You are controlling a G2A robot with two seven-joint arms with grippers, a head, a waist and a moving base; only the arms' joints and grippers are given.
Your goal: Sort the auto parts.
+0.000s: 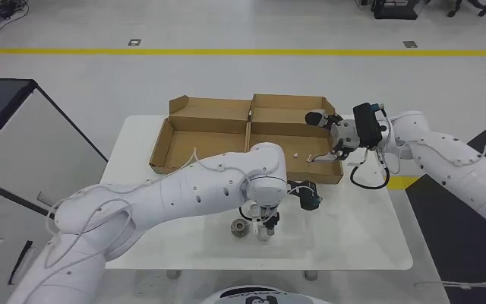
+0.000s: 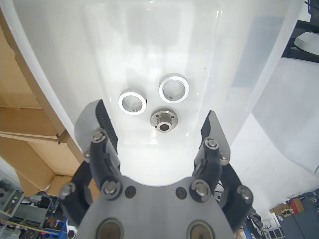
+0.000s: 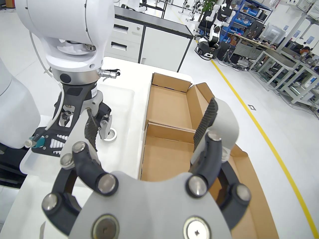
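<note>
left fingers [image 2: 107, 123] spread empty over a clear tray [image 2: 49, 63] on the white table [image 1: 364, 228], right fingers [image 3: 206, 123] likewise over the box [image 1: 201, 144].

The left arm [image 1: 190, 190] bends across the near side of the cardboard box [image 1: 205, 143], its left gripper [image 2: 155, 111] pointing down with fingers spread wide, while the right gripper [image 3: 149, 108] hangs over the box's right end, equally spread.
</note>
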